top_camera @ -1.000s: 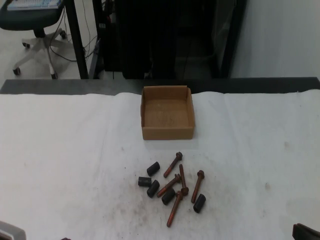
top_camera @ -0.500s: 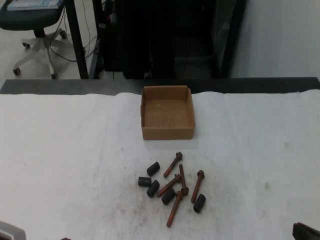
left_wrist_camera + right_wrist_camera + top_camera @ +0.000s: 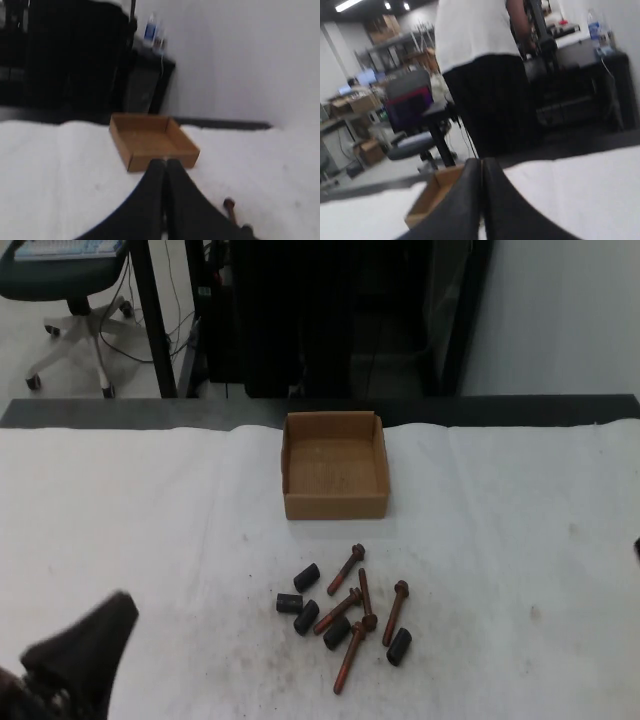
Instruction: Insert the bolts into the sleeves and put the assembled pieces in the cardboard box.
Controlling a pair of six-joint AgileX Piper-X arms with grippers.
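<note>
So, starting on my left: in the high view my left arm (image 3: 80,650) sits low at the near left corner of the bench. It's a dark smeared lump cut off by the frame edge, so I can't make out joints or fingers from up there. The wrist cam is clearer. My left claw (image 3: 165,161) has its 2 fingers pressed flat together with nothing between them. It hangs over the white cloth (image 3: 60,160) and points at the cardboard box (image 3: 140,162).

Just beside those fingers 1 bolt head (image 3: 229,203) pokes out, with its shaft running down towards the bottom frame edge.

Middle of the bench, near side: the sleeves (image 3: 306,617) and bolts (image 3: 396,612) lie loose in 1 pile on the cloth. I count 5 of each, but the centre is tangled, with bolts crossing and 1 sleeve half tucked under them. The box stands just past the pile, open side up, well apart from both claws.

Over on the right, a dark sliver (image 3: 637,546) shows at the frame edge, too little of it to tell what it is.

My right claw (image 3: 481,160) is also closed tight on nothing. It points out almost level across the cloth, and its fingers cover part of the box's near corner.
</note>
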